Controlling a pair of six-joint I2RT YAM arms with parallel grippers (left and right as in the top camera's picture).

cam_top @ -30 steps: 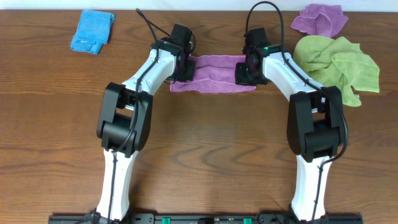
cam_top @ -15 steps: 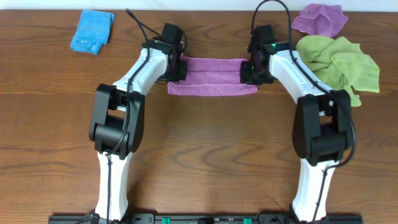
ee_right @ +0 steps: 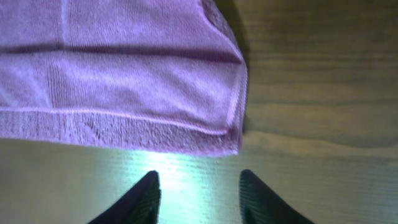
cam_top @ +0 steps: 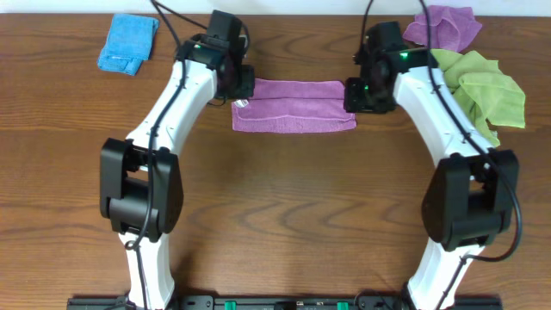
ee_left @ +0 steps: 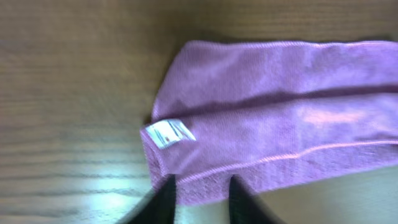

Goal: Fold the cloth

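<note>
Left end effector (ee_left: 200,190) first: its two dark fingers are spread with a clear gap and nothing pinched, and in the left wrist view the near corner of the cloth (ee_left: 280,124) sits right at the tips, around 12 o'clock from them. Right end effector (ee_right: 198,186) is spread even wider, also holding nothing. There's just bare, shiny surface (ee_right: 311,186) between the fingers, with the cloth (ee_right: 124,93) just past the tips at 11 to 12 o'clock. From overhead, the cloth (cam_top: 293,106) lies flat as a long purple band toward the 12 o'clock side of the surface (cam_top: 284,198), with the left end effector (cam_top: 238,86) at its 9 o'clock end and the right end effector (cam_top: 357,95) at its 3 o'clock end. The wrist cams show stuff the top cam does too, like the stacked layers along the long edge and a crease running lengthwise. The white tag (ee_left: 169,132) is easy to see there, while overhead it's just a pale speck (cam_top: 242,104). Only the overhead shows the rest: a blue cloth (cam_top: 129,43) at 10 o'clock, a bunched purple cloth (cam_top: 443,26) at 1 o'clock, and a lime-green towel (cam_top: 478,86) at 2 o'clock, touching the bunched one. Count: two arms, two end effectors, four fabric pieces (two purple, one green, one blue), one tag.
</note>
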